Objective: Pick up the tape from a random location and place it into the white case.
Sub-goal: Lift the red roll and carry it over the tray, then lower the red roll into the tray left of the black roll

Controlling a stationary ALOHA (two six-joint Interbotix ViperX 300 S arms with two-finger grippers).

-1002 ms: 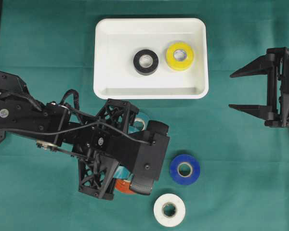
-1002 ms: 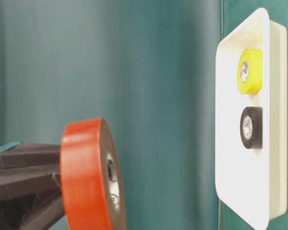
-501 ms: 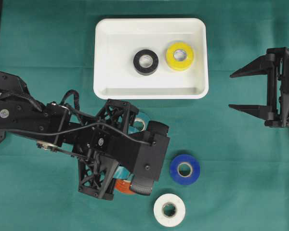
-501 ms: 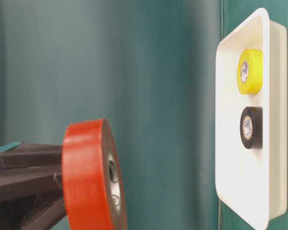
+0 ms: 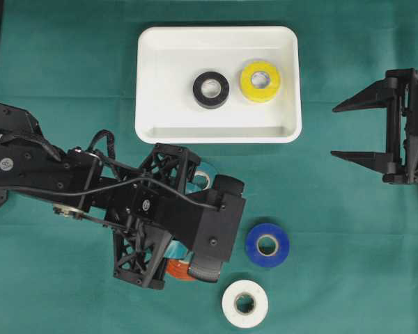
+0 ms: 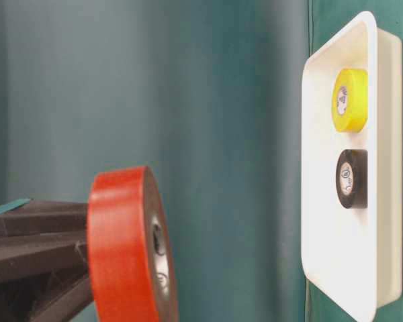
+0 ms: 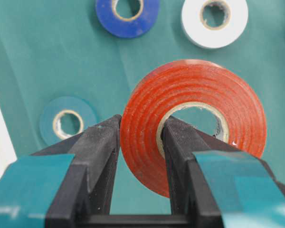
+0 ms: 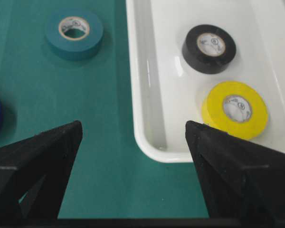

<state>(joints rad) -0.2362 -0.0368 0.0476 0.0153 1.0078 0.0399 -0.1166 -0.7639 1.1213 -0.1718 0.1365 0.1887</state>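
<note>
My left gripper [image 7: 141, 142] pinches the red tape [image 7: 192, 121] through its wall (one finger inside the core), clear of the white case [image 5: 218, 131] holding black and yellow rolls, while my right gripper [image 5: 354, 131] hangs wide, empty.

The overhead view looks straight down on the whole worktop [image 5: 70, 62]. The table-level view is low and very near, turned on its side. The left wrist view looks along its gripper [image 7: 140, 137], close. The right wrist view looks down and forward. All but the left wrist view clearly share the white case [image 5: 153, 83].
</note>
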